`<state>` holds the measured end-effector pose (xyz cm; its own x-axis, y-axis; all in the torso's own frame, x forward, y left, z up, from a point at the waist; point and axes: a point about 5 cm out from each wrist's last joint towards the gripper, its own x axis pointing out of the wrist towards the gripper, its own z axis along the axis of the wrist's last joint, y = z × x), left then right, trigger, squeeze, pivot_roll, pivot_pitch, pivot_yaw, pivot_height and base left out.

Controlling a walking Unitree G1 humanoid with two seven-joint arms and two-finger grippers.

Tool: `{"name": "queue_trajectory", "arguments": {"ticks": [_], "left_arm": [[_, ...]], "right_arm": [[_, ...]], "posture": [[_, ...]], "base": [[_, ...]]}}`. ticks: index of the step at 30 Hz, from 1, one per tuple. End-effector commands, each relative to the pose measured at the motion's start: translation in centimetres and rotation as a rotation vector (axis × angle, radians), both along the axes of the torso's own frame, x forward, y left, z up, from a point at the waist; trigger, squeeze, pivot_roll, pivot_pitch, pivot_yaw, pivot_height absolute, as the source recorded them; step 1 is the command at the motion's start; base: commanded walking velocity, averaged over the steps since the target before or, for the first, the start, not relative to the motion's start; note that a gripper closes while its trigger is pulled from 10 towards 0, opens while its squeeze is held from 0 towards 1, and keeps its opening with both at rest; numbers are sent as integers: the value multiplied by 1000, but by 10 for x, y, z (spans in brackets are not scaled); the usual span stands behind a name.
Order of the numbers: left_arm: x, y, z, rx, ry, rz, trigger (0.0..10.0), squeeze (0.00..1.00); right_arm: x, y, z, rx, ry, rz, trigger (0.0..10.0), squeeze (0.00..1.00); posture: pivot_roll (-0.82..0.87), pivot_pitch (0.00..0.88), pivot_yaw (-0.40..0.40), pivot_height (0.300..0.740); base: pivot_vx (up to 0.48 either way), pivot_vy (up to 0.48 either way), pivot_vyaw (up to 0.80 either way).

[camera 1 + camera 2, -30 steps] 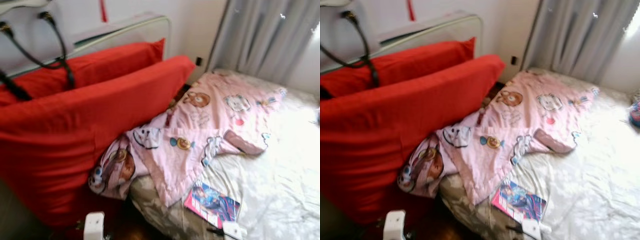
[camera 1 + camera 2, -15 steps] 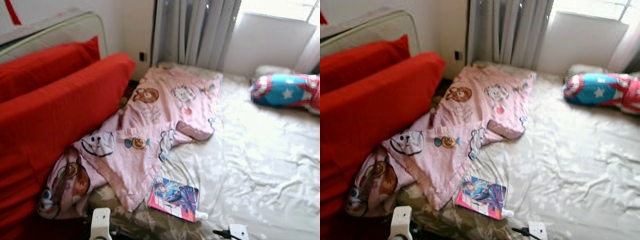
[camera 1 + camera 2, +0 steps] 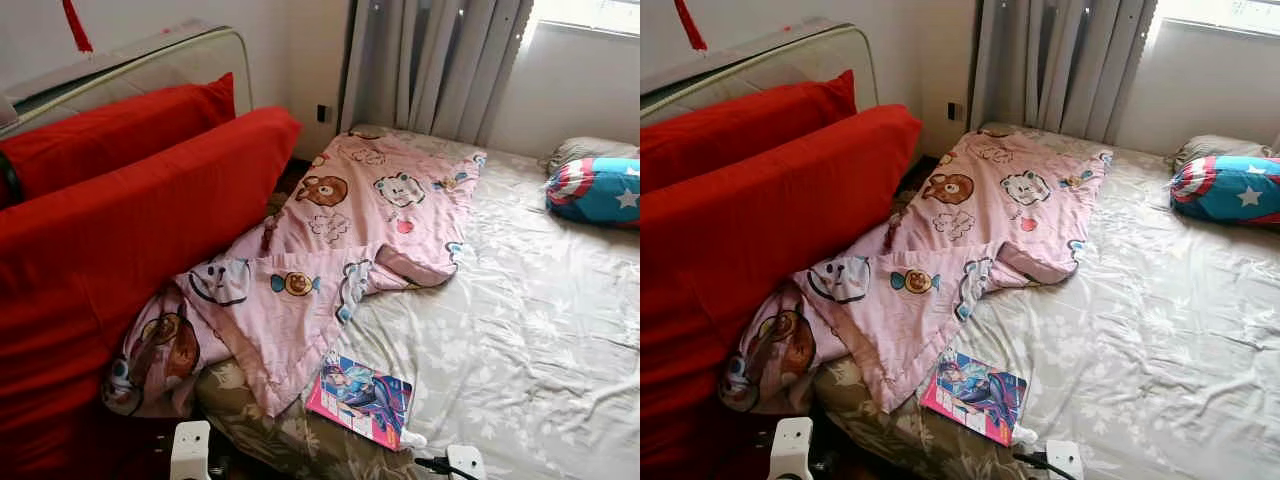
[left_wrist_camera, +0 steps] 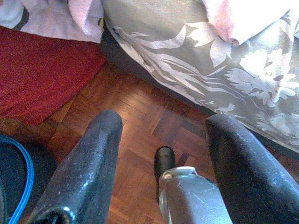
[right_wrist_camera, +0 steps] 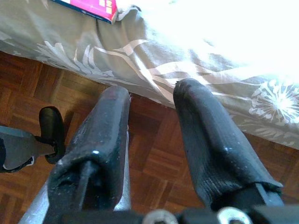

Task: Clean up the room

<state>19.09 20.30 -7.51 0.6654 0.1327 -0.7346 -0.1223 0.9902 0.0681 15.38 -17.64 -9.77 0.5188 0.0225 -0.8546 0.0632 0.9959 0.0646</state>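
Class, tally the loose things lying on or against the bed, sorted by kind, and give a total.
Red cushions: 2
Pink cartoon blanket: 1
Comic book: 1
Star-patterned pillow: 1
Grey pillow: 1
Total: 6

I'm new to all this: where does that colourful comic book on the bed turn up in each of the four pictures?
Left eye view: the comic book lies near the bed's front edge, bottom centre, just below the pink quilt.
Right eye view: same spot, bottom centre.
Left wrist view: I can't find it there.
Right wrist view: a pink corner pokes over the bed edge.
Shared landmark: the grey flowered sheet.
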Motion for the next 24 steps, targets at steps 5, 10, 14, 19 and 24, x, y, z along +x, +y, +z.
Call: {"name": "queue_trajectory", "arguments": {"ticks": [5, 10, 14, 19, 24], "left_arm": [[50, 8, 28, -45, -45, -2, 10000, 0], [50, 8, 28, -46, -45, -2, 10000, 0], [50, 8, 28, -46, -45, -2, 10000, 0], [50, 8, 28, -46, -45, -2, 10000, 0], [50, 8, 28, -46, -45, -2, 10000, 0]], "right_arm": [[47, -28, 26, 27, -155, -125, 10000, 0], [47, -29, 26, 23, -153, -119, 10000, 0], [47, -29, 26, 23, -153, -119, 10000, 0], [47, -29, 26, 23, -153, -119, 10000, 0], [47, -29, 26, 23, -153, -119, 10000, 0]], "posture": [[45, 0, -75, 740], [44, 0, -75, 740], [44, 0, -75, 740], [44, 0, -75, 740], [44, 0, -75, 740]], "base": [[0, 0, 0], [0, 0, 0], [0, 0, 0], [0, 0, 0], [0, 0, 0]]}}
